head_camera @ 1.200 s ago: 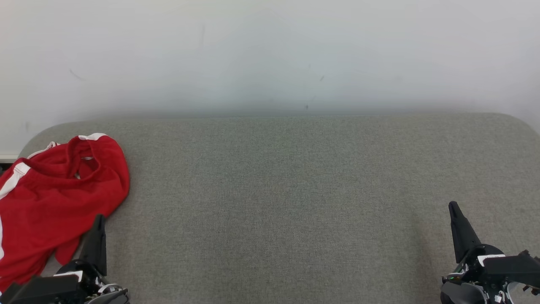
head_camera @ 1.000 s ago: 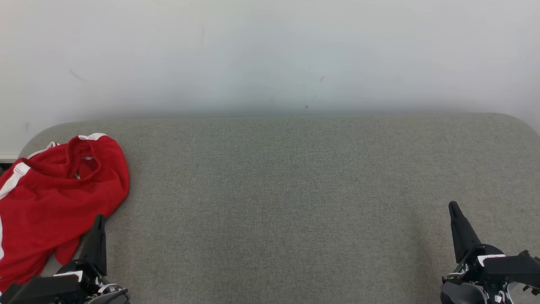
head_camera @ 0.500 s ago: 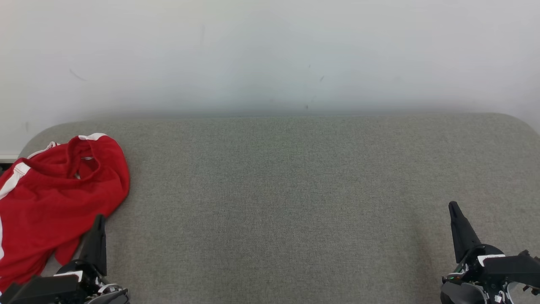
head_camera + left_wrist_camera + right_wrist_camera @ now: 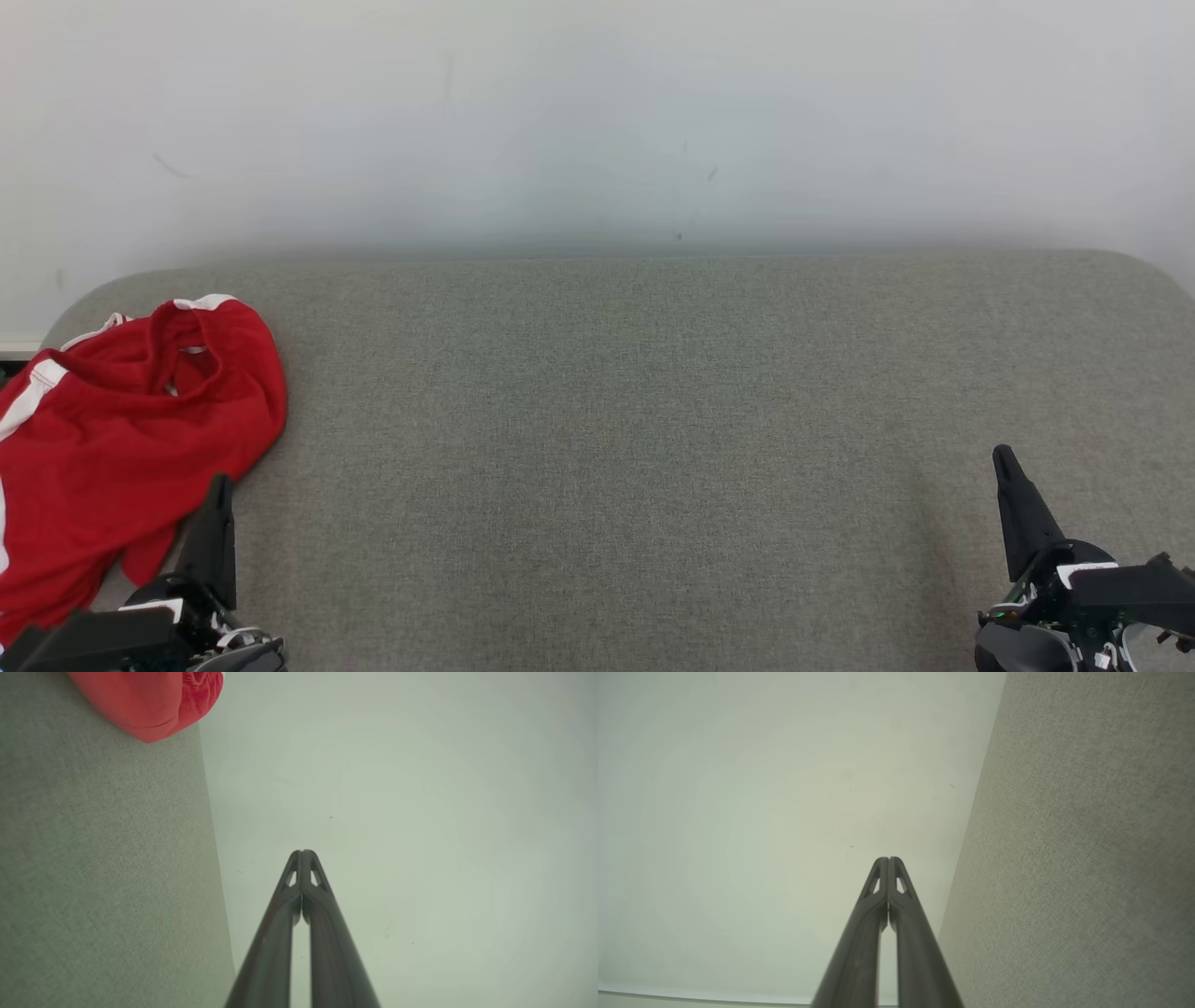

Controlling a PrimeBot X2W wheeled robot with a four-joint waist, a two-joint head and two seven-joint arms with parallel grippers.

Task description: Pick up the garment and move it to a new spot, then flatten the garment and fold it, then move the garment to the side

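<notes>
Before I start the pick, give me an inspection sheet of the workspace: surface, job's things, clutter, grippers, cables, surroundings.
surface: grey woven fabric, flat, rounded far corners.
job's things: red garment with white trim, crumpled at the left end, not yet flattened or folded; it runs off the head view's left edge.
clutter: nothing seen.
grippers: left gripper shut and empty, by the garment's near edge; right gripper shut and empty, over the right end.
cables: nothing seen.
surroundings: pale wall behind the surface, with a few faint marks.
</notes>
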